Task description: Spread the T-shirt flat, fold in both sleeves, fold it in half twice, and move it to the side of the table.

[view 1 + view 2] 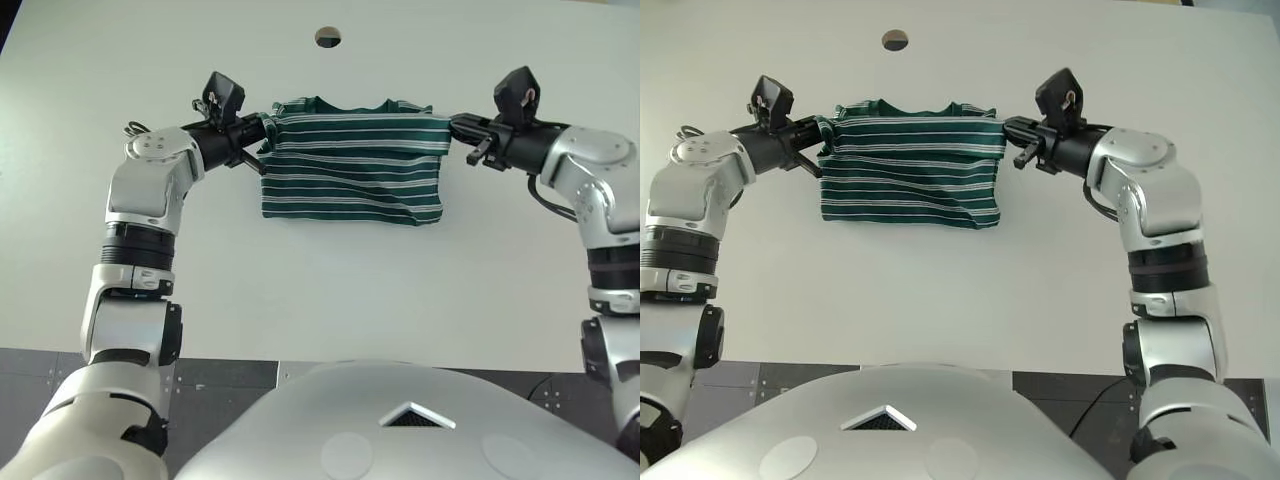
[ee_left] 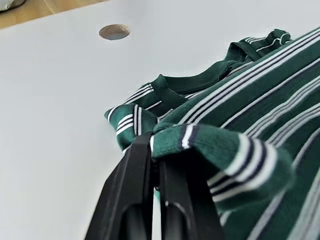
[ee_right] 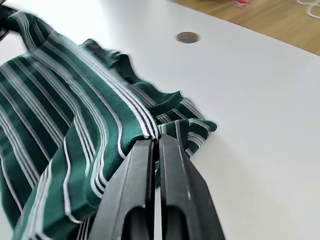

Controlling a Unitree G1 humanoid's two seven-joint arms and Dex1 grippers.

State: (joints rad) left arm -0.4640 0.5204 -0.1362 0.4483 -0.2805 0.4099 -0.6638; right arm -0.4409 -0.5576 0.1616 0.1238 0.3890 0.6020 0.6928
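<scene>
Left eye view: the T-shirt [image 1: 350, 165] is lying partly folded on the bench [image 1: 300, 290], toward its far middle. The left jaws and right jaws are each clamping tight on an upper corner, I'd guess keeping that edge taut for folding.

A folded green, white-striped T-shirt [image 1: 910, 170] lies on a white desk [image 1: 940, 290], upper corners pinched by the left end effector [image 1: 820, 143] and right end effector [image 1: 1008, 128]. A round hole [image 1: 895, 40] sits beyond its collar.
</scene>
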